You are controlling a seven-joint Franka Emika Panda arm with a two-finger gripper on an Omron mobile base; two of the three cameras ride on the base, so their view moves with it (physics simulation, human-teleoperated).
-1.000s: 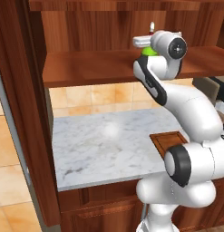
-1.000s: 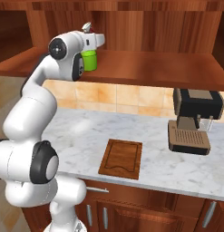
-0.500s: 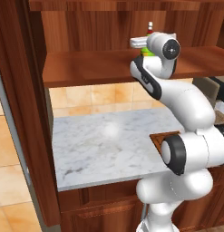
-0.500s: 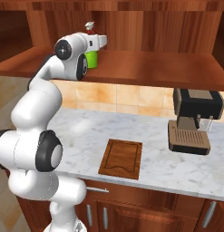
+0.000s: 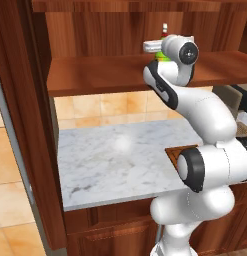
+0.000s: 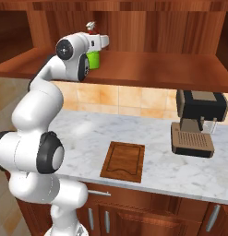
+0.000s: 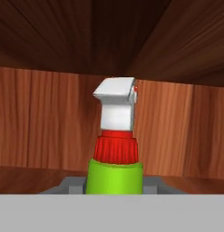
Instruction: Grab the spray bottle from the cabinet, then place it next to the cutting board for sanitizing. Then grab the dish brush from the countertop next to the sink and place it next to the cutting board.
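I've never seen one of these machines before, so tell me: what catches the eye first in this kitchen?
The big white robot arm reaching up to the reddish wooden cabinet, its end effector at a bright green spray bottle standing on the shelf. Below, a dark cutting board and a black coffee machine sit on the white marble countertop.

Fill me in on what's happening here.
The robot arm has reached into the cabinet and has its gripper at the spray bottle, which stands upright on the shelf. The jaws flank the green body near its top. The cutting board lies on the countertop below, nothing beside it yet.
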